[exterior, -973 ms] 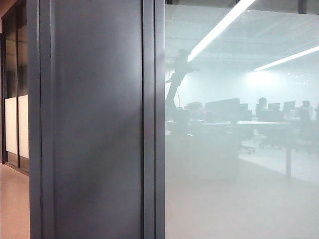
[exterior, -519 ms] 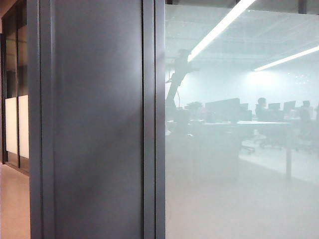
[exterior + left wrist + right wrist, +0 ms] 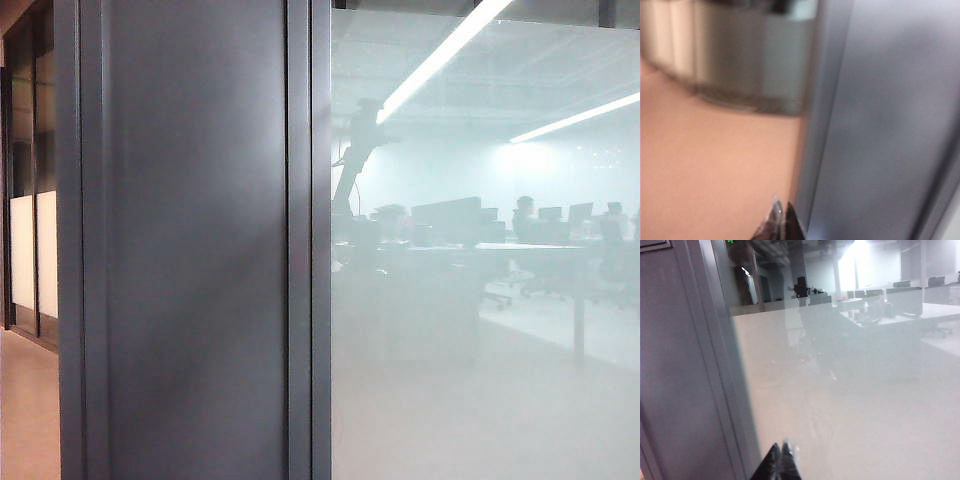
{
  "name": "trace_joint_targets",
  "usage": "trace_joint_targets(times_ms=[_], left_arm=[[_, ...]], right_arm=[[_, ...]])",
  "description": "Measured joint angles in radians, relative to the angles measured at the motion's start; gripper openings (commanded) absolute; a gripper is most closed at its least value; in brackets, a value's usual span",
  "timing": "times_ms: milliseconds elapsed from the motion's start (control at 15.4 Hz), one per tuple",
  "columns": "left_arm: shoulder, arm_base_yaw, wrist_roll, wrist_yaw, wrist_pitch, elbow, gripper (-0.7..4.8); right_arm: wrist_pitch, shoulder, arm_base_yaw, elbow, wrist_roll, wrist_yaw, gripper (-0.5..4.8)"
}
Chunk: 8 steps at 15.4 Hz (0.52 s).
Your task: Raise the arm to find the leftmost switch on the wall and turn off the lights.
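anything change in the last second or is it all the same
Nothing visibly changed. The arm stands raised in the milky glass beside the grey panel, exactly as before. The left gripper and right gripper show only their fingertips, close together.

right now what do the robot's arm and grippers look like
The arm shows only as a hazy reflection in the milky glass: dark, slender, jointed. The left gripper and right gripper show just dark pointed fingertips with a clear, shiny covering. No markings are legible.
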Motion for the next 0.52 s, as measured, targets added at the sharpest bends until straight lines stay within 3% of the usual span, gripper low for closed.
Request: trace_joint_targets(times_ms=[324, 519], left_arm=[[-0.002, 0.006, -0.084, 0.039, 0.150, -0.187, -0.05], [-0.002, 0.006, -0.071, 0.039, 0.109, -0.203, -0.05]], right_arm=[[0.000, 0.000, 0.000, 0.000, 0.000, 0.000, -0.01], [0.000, 0.000, 0.000, 0.000, 0.000, 0.000, -0.01]])
